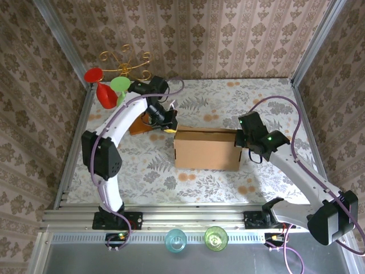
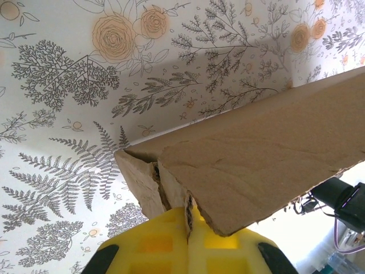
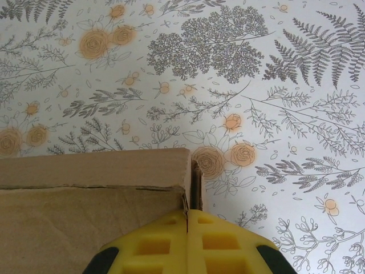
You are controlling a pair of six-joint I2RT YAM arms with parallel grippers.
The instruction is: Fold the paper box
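**Both arms pinch opposite ends of the box, mid-table**

Top external: the paper box [image 1: 206,149] sits mid-table on the floral cloth [image 1: 217,188], looking largely formed, long side toward the bases. The left gripper [image 1: 169,128] is at its far-left corner and the right gripper [image 1: 242,142] at its right end. My guess is that two-end hold braces the walls for a flap or tab tuck. A small wooden board [image 1: 140,124] lies just left of the left gripper.

Left wrist: the left gripper [image 2: 188,218] has its yellow fingers [image 2: 154,240] closed on a frayed cardboard edge at the box [image 2: 256,165] corner. The panel tilts up and away.

Right wrist: the right gripper [image 3: 187,220] is closed too, with a thin wall edge of the box [image 3: 85,228] nipped at the corner. The cloth beyond is bare.

Writing: none readable. The cardboard is plain brown, with no brand or label visible.
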